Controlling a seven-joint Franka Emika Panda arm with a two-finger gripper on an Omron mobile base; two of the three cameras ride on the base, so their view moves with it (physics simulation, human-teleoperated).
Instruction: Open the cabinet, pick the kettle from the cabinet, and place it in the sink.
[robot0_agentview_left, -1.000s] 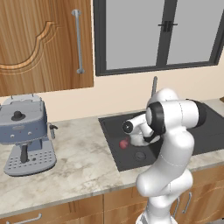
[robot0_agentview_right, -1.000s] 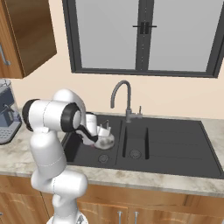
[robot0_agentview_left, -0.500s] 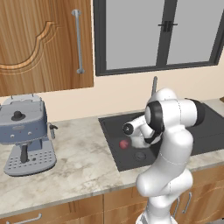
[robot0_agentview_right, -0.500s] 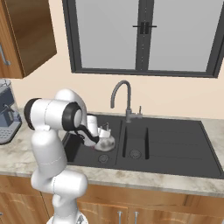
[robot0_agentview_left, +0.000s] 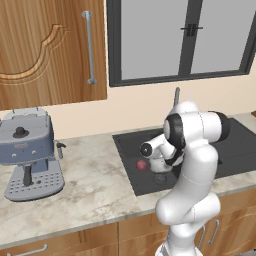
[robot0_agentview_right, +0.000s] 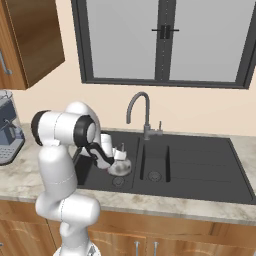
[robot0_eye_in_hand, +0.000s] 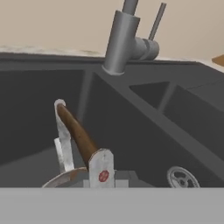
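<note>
Matte black rectangular sink (robot0_agentview_right: 200, 172) set into a pale marbled stone counter (robot0_agentview_left: 85, 192), with a slim upright grey metal faucet (robot0_agentview_right: 140, 112) at its back rim. The white arm reaches down into the left basin, where its claw (robot0_agentview_right: 119, 152) is closed on the small squat silver-grey metal kettle (robot0_agentview_right: 120, 166), which sits low in the basin close to the round drain (robot0_eye_in_hand: 180, 177). In the hand view the kettle's tall arched handle (robot0_eye_in_hand: 76, 131) appears brown with pale metal brackets, one bearing a small red round mark (robot0_eye_in_hand: 103, 176) too small to read. A small dark red object (robot0_agentview_left: 142, 164) lies on the sink floor just beside the kettle. On the counter left of the sink stands a bulky blue-grey espresso machine (robot0_agentview_left: 27, 150); no lettering is legible on it. Above it hangs a brown wooden wall cabinet door (robot0_agentview_left: 50, 50) with a carved curved groove and a vertical silver bar handle (robot0_agentview_left: 89, 47).
</note>
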